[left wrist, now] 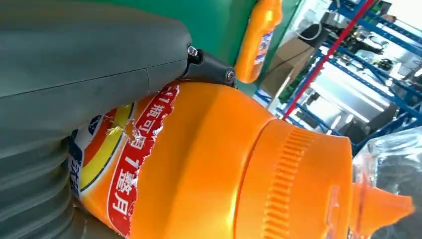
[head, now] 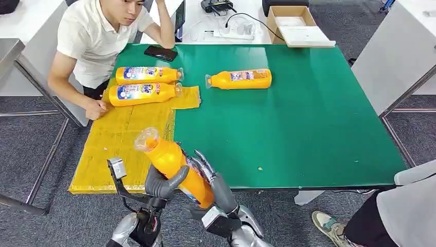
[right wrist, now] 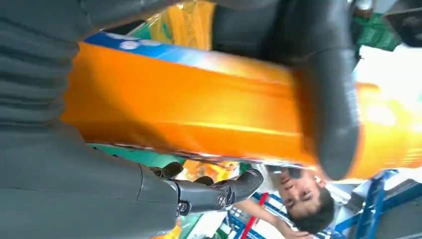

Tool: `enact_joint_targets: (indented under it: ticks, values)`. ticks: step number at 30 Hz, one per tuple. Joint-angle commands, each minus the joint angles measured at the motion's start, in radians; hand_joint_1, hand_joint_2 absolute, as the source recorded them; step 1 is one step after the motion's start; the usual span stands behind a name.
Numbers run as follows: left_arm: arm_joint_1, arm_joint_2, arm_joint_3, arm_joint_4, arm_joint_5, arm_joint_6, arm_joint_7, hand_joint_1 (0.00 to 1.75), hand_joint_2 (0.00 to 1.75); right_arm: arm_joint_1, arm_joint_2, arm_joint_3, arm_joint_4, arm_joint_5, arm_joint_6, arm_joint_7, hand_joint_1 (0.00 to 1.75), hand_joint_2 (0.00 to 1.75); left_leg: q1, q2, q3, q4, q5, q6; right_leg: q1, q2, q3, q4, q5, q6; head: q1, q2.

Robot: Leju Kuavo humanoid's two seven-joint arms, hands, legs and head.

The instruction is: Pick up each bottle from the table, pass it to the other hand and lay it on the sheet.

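Between both sets of fingers, above the bench's near edge: a tilted orange plastic bottle (head: pixel 175 167).
Left hand (head: pixel 163 184) grips it, right hand (head: pixel 216 186) is open against it; releasing early could drop it short of the yellow sheet (head: pixel 123 139).

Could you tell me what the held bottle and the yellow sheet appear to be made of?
Held bottle: likely glossy orange plastic, with bright highlights, a ribbed cap and a torn printed label. Yellow sheet: probably thin plastic film or paper, lying flat with slight creases.
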Motion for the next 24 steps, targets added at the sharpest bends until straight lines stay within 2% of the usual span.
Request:
enact_joint_targets:
  ticks: [1, 4, 5, 8, 14, 23, 24]
  values:
    - [-0.039, 0.014, 0.023, 0.07, 0.007, 0.036, -0.02, 1.75, 1.75, -0.006, -0.051, 0.089, -0.119, -0.023, -0.051, -0.031, 0.0, 0.0, 0.0, 0.0, 0.002, -0.001, 0.0, -0.001, 0.0, -0.001, 0.002, 0.0, -0.001, -0.001, 0.0, 0.0]
    - [-0.078, 0.04, 0.075, 0.09, -0.1, 0.182, -0.067, 1.75, 1.75, 0.014, -0.074, 0.106, -0.204, -0.026, -0.095, -0.031, 0.0, 0.0, 0.0, 0.0, 0.001, 0.0, 0.0, -0.001, 0.001, -0.001, 0.001, 0.0, 0.0, -0.001, 0.0, 0.0]
    - [-0.103, 0.072, 0.063, 0.11, -0.244, 0.276, -0.123, 1.75, 1.75, 0.016, -0.083, 0.12, -0.219, -0.005, -0.124, -0.031, 0.0, 0.0, 0.001, 0.0, 0.003, 0.0, -0.001, -0.002, 0.001, -0.002, 0.004, 0.0, -0.001, -0.002, 0.0, 0.0]
    - [-0.125, 0.12, 0.05, 0.116, -0.516, 0.412, -0.201, 1.75, 1.75, 0.018, -0.107, 0.136, -0.253, 0.022, -0.201, -0.031, 0.0, 0.0, 0.001, 0.0, 0.005, -0.001, -0.001, -0.003, 0.002, -0.002, 0.004, -0.001, -0.001, -0.003, 0.0, 0.0]
    - [-0.141, 0.163, 0.055, 0.09, -0.861, 0.442, -0.158, 1.75, 1.75, 0.025, -0.162, 0.118, -0.322, 0.069, -0.384, -0.031, 0.0, 0.0, 0.001, 0.0, 0.003, -0.001, 0.0, -0.001, 0.001, -0.001, 0.003, 0.0, -0.001, -0.002, 0.0, 0.0]
    - [-0.141, 0.163, 0.055, 0.09, -0.861, 0.442, -0.158, 1.75, 1.75, 0.025, -0.162, 0.118, -0.322, 0.069, -0.384, -0.031, 0.0, 0.0, 0.001, -0.001, 0.004, -0.001, -0.001, -0.002, 0.001, -0.002, 0.005, 0.0, -0.002, -0.002, 0.0, 0.0]
    - [-0.165, 0.159, 0.048, 0.119, -0.948, 0.476, -0.143, 1.75, 1.75, 0.029, -0.161, 0.118, -0.349, 0.069, -0.421, -0.031, 0.0, 0.0, 0.001, 0.0, 0.002, -0.001, 0.0, -0.002, 0.001, -0.002, 0.002, 0.0, -0.001, -0.002, 0.0, 0.0]
